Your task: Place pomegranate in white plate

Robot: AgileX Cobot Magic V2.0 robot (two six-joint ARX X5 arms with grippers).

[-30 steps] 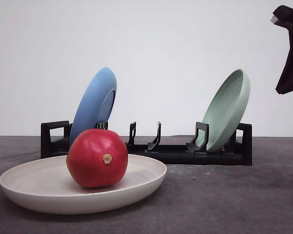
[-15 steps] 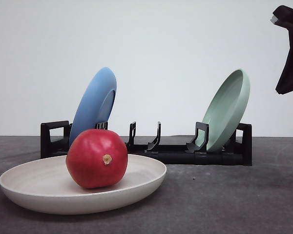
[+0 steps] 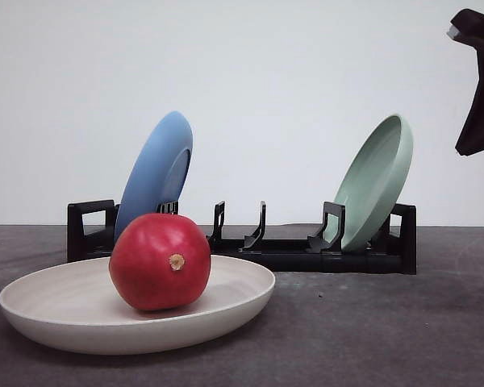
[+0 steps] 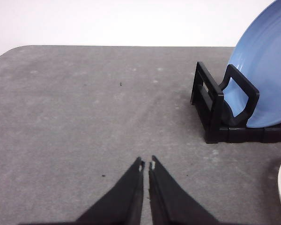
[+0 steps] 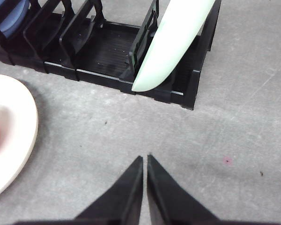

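Pomegranate (image 3: 160,261) in white plate (image 3: 234,302), before rack (image 3: 290,256).

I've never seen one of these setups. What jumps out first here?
A glossy red pomegranate sits in a wide white plate at the front left of the grey table. Behind it, a black rack holds a blue plate and a pale green plate, both standing on edge.

No readable text, labels, brands, numbers or signs on anything in view.

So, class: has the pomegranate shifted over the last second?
No. The pomegranate sits in the white plate, unchanged against the black rack behind.
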